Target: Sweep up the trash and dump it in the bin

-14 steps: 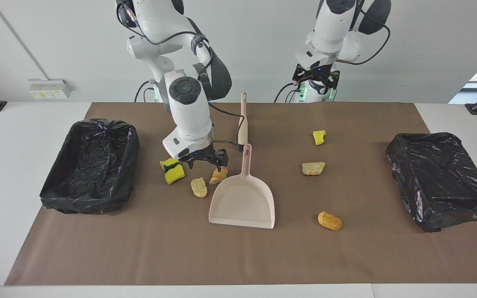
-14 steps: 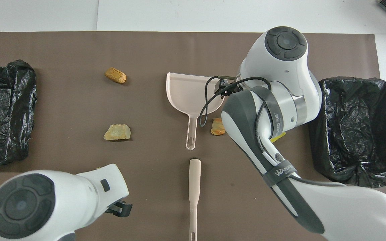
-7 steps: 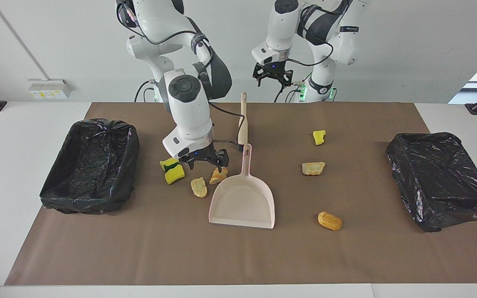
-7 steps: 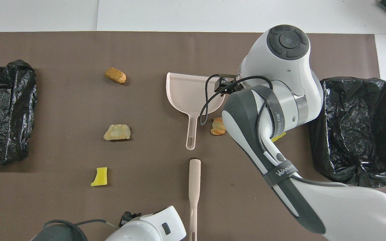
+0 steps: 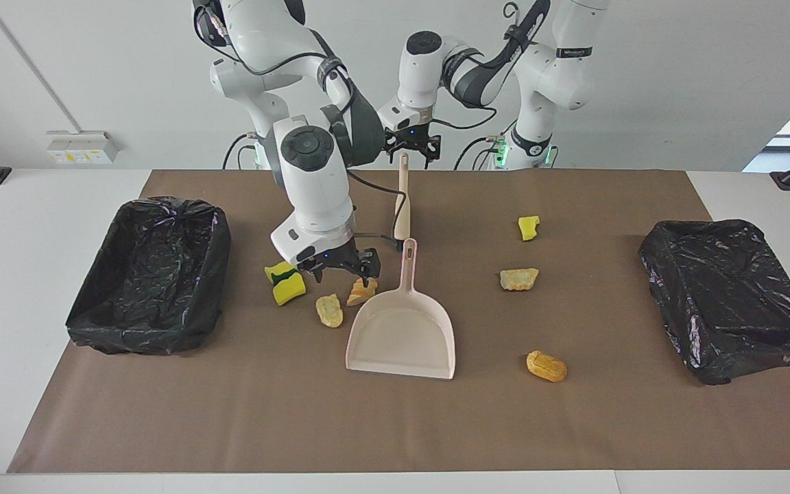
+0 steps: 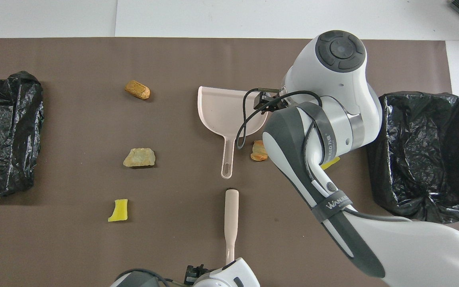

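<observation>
Right hand (image 5: 339, 269) fingers apart, high over the sponge-and-foam trash cluster (image 5: 330, 309) beside the dustpan (image 5: 402, 336); left hand (image 5: 411, 146) fingers apart, over the brush (image 5: 402, 199) handle's robot-side end; three other scraps (image 5: 519, 278) toward the left arm's end, bins (image 5: 148, 274) at both bench ends.

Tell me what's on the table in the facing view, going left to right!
Black bin → green-backed sponge pieces → yellow foam chunk → dustpan → tan foam chunk → orange foam chunk → second black bin.
</observation>
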`<action>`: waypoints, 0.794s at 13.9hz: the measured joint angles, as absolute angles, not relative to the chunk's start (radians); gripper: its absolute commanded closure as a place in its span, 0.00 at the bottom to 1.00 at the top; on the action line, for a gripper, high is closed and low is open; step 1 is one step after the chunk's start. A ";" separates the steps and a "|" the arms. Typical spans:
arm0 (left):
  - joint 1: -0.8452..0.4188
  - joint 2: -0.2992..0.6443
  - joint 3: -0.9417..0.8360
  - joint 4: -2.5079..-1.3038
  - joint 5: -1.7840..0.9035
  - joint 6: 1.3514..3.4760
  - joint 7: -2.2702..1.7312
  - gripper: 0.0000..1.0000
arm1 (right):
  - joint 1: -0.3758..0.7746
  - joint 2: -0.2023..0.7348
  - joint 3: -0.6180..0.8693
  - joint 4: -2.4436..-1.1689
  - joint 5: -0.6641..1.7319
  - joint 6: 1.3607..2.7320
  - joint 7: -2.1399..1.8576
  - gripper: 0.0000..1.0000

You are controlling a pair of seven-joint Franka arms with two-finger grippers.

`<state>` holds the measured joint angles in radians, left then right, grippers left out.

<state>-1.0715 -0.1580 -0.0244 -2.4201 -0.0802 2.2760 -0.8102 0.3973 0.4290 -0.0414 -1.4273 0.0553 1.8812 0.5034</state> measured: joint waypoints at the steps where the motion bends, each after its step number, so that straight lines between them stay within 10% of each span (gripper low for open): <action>1: -1.082 -0.139 -0.025 -2.420 -0.080 2.281 -0.820 0.34 | 0.397 0.429 -0.041 -1.428 0.055 1.881 0.503 0.00; 8: -1.093 -0.128 -0.021 -2.416 -0.080 2.260 -0.829 1.00 | 0.399 0.432 -0.041 -1.430 0.055 1.881 0.503 0.00; 11: -1.093 -0.133 -0.011 -2.400 -0.080 2.164 -0.831 1.00 | 0.399 0.432 -0.041 -1.430 0.055 1.881 0.503 0.00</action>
